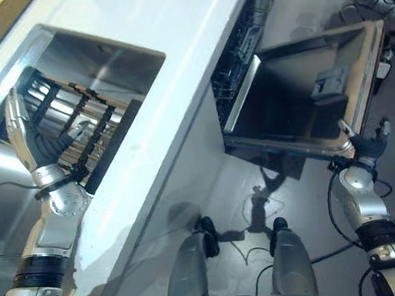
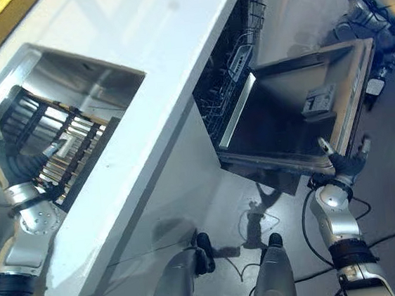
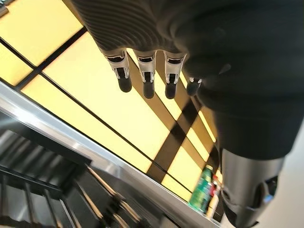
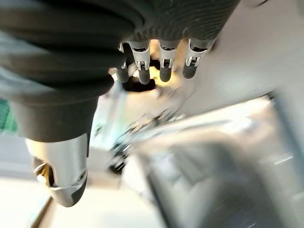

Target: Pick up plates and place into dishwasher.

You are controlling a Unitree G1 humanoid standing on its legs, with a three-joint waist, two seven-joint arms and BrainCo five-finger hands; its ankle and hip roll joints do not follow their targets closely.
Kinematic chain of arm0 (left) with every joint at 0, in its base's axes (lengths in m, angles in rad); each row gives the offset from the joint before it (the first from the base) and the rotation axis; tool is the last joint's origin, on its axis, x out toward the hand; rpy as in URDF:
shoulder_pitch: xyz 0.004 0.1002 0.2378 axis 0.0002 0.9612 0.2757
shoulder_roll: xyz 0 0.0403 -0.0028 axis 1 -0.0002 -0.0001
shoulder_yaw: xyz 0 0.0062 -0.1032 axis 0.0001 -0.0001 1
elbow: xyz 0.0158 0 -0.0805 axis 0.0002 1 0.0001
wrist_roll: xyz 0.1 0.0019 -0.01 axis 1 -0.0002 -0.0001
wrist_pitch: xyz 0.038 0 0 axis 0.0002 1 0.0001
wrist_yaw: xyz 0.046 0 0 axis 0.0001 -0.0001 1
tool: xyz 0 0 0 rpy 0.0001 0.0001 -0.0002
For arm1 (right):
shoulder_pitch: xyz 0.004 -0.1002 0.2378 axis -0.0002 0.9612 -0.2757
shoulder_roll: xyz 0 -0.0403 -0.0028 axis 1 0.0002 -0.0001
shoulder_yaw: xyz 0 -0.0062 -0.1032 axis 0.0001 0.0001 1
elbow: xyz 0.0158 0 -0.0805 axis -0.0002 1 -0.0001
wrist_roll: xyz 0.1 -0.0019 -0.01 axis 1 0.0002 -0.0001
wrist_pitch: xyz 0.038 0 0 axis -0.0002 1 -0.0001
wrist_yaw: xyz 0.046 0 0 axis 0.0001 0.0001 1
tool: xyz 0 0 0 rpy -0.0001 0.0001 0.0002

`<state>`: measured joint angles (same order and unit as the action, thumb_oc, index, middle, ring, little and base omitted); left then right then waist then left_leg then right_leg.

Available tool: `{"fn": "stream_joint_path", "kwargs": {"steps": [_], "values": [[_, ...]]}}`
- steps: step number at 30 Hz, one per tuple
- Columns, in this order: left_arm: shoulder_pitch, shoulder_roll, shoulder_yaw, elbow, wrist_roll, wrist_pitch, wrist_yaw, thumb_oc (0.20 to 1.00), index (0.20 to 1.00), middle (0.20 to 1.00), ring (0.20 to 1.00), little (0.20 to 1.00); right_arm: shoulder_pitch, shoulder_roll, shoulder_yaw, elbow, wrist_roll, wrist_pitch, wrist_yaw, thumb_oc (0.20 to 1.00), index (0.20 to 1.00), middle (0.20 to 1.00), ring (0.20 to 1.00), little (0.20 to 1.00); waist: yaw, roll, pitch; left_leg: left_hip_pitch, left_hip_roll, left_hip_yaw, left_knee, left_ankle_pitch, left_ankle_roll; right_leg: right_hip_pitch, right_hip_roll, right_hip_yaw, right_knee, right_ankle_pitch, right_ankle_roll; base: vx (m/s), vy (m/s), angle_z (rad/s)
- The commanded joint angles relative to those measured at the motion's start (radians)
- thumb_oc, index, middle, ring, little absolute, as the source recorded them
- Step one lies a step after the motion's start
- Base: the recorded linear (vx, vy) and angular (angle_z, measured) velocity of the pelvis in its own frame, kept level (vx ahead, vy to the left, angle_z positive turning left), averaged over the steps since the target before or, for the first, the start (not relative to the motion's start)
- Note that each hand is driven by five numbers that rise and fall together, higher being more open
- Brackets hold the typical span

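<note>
- An empty dark dish rack (image 1: 105,140) sits inside the steel sink (image 1: 96,56) at our left; pale slats and bare metal show between the rack's bars.
- Our left hand (image 1: 42,147) rests over the near-left part of that rack with its fingers (image 1: 16,121) straight and spread, pointing toward the far side; it holds nothing.
- In our left wrist view those same fingers (image 3: 145,78) hang straight beside the dark ribbed cover, with yellow panels behind them and a green bottle (image 3: 202,190) whose label we cannot read.
- A white counter (image 1: 175,65) runs between the sink and the dishwasher (image 1: 243,44).
- We see the dishwasher door (image 1: 299,102) folded down flat at our right, with the wire lower rack (image 2: 228,67) visible in the opening behind it.
- Our right hand (image 1: 367,144) sits just at the near edge of that door, fingers loosely extended and clasping nothing; the right wrist view shows them (image 4: 164,66) straight as well.
- We can read no print on the door's small detergent compartment (image 1: 329,85).
</note>
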<state>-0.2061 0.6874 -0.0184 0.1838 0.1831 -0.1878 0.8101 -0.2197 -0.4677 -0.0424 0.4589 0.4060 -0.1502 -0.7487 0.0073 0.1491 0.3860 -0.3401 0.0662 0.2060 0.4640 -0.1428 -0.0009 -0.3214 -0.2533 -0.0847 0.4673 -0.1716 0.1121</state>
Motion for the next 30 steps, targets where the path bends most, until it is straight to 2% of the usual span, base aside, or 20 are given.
{"fn": "stream_joint_path", "kwargs": {"steps": [1, 7, 10, 13, 15, 17, 23, 30], "values": [[0.040, -0.051, 0.007, -0.028, 0.014, -0.036, 0.051, 1.000, 1.000, 1.000, 1.000, 1.000, -0.004, -0.011, -0.022, -0.002, 0.030, -0.044, 0.025, 1.000, 1.000, 1.000, 1.000, 1.000, -0.019, 0.033, 0.016, -0.092, -0.007, -0.049, -0.040, 0.081, -0.046, 0.129, 0.029, 0.000, 0.014, -0.085, -0.081, -0.03, 0.116, -0.27], [0.051, -0.077, 0.000, -0.024, -0.004, -0.028, 0.054, 1.000, 1.000, 1.000, 1.000, 1.000, 0.018, 0.038, 0.010, 0.115, 0.273, -0.157, 0.177, 1.000, 1.000, 1.000, 1.000, 1.000, -0.051, 0.077, 0.043, -0.109, 0.030, -0.029, -0.013, 0.097, -0.048, 0.039, 0.050, 0.037, 0.137, -0.124, -0.116, -0.05, 0.101, -0.16], [0.043, -0.080, -0.014, -0.012, -0.011, -0.027, 0.066, 1.000, 1.000, 1.000, 1.000, 1.000, 0.001, 0.055, 0.020, 0.157, 0.382, -0.198, 0.211, 1.000, 1.000, 1.000, 1.000, 1.000, -0.056, 0.095, 0.053, -0.132, 0.037, -0.023, 0.018, 0.095, -0.043, -0.023, 0.054, 0.043, 0.225, -0.154, -0.133, -0.07, 0.108, -0.16], [0.024, -0.074, -0.030, -0.013, -0.015, -0.012, 0.069, 1.000, 1.000, 1.000, 1.000, 1.000, -0.022, 0.065, 0.017, 0.180, 0.425, -0.224, 0.204, 1.000, 1.000, 1.000, 1.000, 1.000, -0.061, 0.109, 0.070, -0.174, 0.034, -0.021, 0.076, 0.070, -0.029, -0.113, 0.054, 0.050, 0.352, -0.189, -0.151, -0.09, 0.049, 0.03], [0.008, -0.066, -0.040, -0.017, -0.018, 0.001, 0.065, 1.000, 1.000, 1.000, 1.000, 1.000, -0.041, 0.069, 0.014, 0.184, 0.465, -0.238, 0.210, 1.000, 1.000, 1.000, 1.000, 1.000, -0.065, 0.107, 0.081, -0.212, 0.021, -0.024, 0.139, 0.036, -0.022, -0.178, 0.044, 0.058, 0.451, -0.232, -0.159, -0.10, -0.009, 0.16], [-0.008, -0.056, -0.049, -0.007, -0.027, 0.002, 0.062, 1.000, 1.000, 1.000, 1.000, 1.000, -0.078, 0.075, 0.000, 0.198, 0.559, -0.266, 0.227, 1.000, 1.000, 1.000, 1.000, 1.000, -0.070, 0.113, 0.098, -0.258, 0.012, -0.023, 0.206, 0.015, -0.021, -0.244, 0.045, 0.062, 0.533, -0.259, -0.170, -0.12, -0.029, 0.20], [-0.029, -0.060, -0.080, 0.007, -0.023, 0.000, 0.072, 1.000, 1.000, 1.000, 1.000, 1.000, -0.184, 0.055, -0.076, 0.257, 0.713, -0.330, 0.238, 1.000, 1.000, 1.000, 1.000, 1.000, -0.085, 0.144, 0.127, -0.328, -0.010, -0.018, 0.349, -0.050, -0.016, -0.355, 0.022, 0.083, 0.691, -0.314, -0.185, -0.04, 0.008, 0.13], [-0.027, -0.041, -0.110, -0.021, -0.012, -0.027, 0.060, 1.000, 1.000, 1.000, 1.000, 1.000, -0.377, -0.057, -0.141, 0.351, 0.725, -0.344, 0.224, 1.000, 1.000, 1.000, 1.000, 1.000, -0.073, 0.196, 0.134, -0.430, -0.045, -0.002, 0.514, -0.117, -0.015, -0.486, -0.024, 0.110, 0.882, -0.367, -0.193, -0.01, -0.013, 0.10]]}}
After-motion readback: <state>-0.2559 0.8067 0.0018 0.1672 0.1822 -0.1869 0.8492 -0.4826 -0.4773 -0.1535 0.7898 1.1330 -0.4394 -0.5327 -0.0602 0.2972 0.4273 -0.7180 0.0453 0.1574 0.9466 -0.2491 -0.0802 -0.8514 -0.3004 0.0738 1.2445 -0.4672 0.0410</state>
